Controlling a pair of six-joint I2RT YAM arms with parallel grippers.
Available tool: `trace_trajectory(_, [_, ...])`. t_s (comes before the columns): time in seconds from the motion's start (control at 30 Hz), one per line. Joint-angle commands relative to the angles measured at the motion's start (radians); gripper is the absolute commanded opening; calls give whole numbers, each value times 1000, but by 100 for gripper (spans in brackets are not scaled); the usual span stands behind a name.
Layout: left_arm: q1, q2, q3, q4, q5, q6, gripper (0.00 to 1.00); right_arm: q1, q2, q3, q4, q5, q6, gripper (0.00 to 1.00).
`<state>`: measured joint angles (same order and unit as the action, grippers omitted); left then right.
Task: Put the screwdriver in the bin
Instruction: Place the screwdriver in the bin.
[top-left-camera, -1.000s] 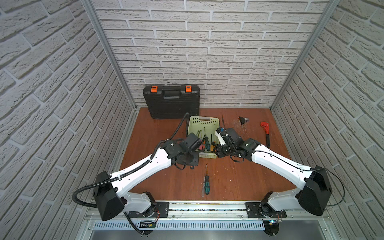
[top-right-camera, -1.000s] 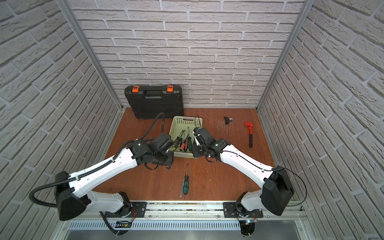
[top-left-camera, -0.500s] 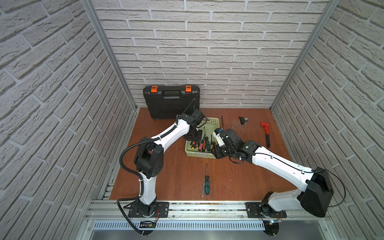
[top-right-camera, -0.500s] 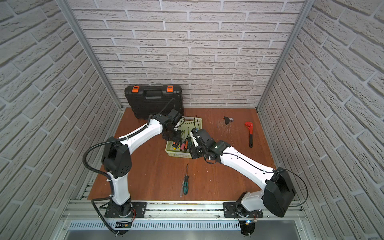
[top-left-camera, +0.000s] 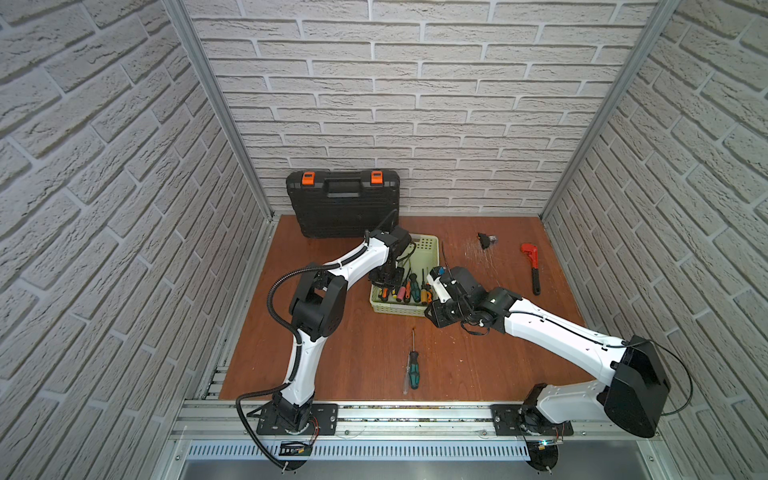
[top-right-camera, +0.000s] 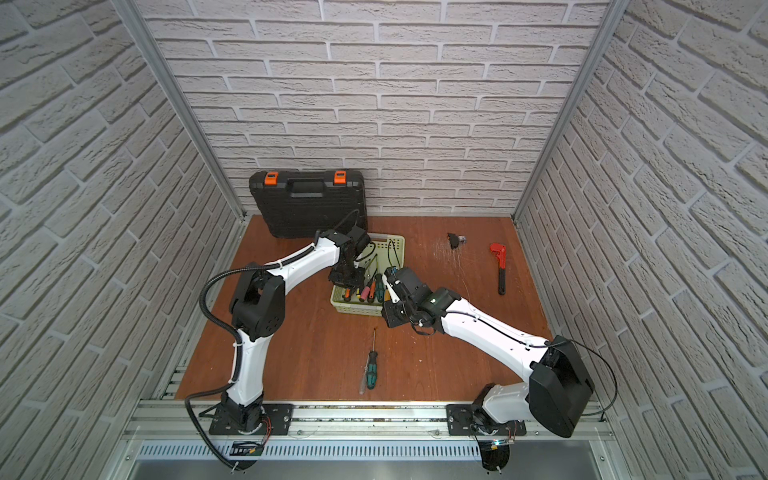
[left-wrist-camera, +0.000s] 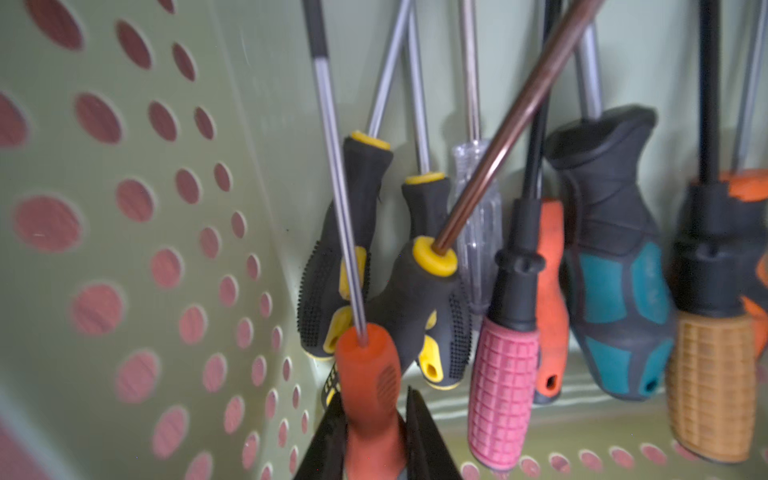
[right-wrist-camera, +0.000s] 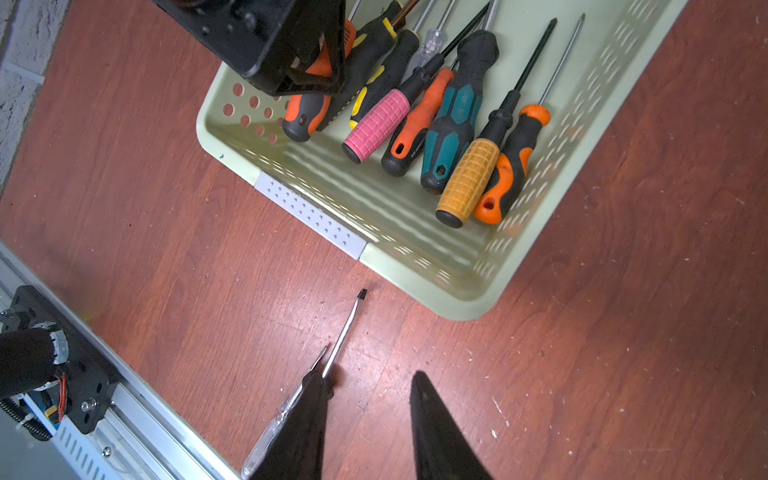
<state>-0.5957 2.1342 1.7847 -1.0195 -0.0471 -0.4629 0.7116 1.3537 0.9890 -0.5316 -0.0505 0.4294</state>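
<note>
On surface (top-left-camera: 353, 353) sat pale green bin (top-left-camera: 397, 308), row of screwdrivers (right-wrist-camera: 449, 124) inside. Left hand (left-wrist-camera: 372, 395) was down in bin, clamped on orange-handled screwdriver (left-wrist-camera: 365, 365) beside perforated wall. Right hand (right-wrist-camera: 370, 370) hung just outside bin, fingers parted, nothing held. Green-handled screwdriver (top-left-camera: 414, 372) lay loose on surface.

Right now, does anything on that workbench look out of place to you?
Yes. Two tools lie loose on the table, outside the pale green bin: a teal-handled screwdriver with a clear-handled screwdriver beside it, near the front edge. The other screwdrivers lie inside the bin. A red pipe wrench also lies off alone.
</note>
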Motion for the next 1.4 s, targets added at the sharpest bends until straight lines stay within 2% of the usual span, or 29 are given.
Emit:
trace_trajectory(0.0, [8,22,19,-9,-41,21,9,3,-23,-4,7,-12,-2,36])
trace_trajectory(0.23, [17,13,16,-20,-31,27,14,3,-14,-4,12,-17,6,36])
trace_trajectory(0.4, [21,4,25,-51,-19,35,28,3,-9,-3,20,-21,8,36])
trace_trajectory(0.83, [31,-56,44,-54,7,24,44,5,-12,0,25,-29,18,36])
trace_trajectory(1.1, [30,-182,-9,-52,-2,6,45,33,-28,-2,-1,2,60,37])
trace_trajectory(1.37, [19,-380,-174,35,13,-32,45,122,-18,-3,-55,30,141,42])
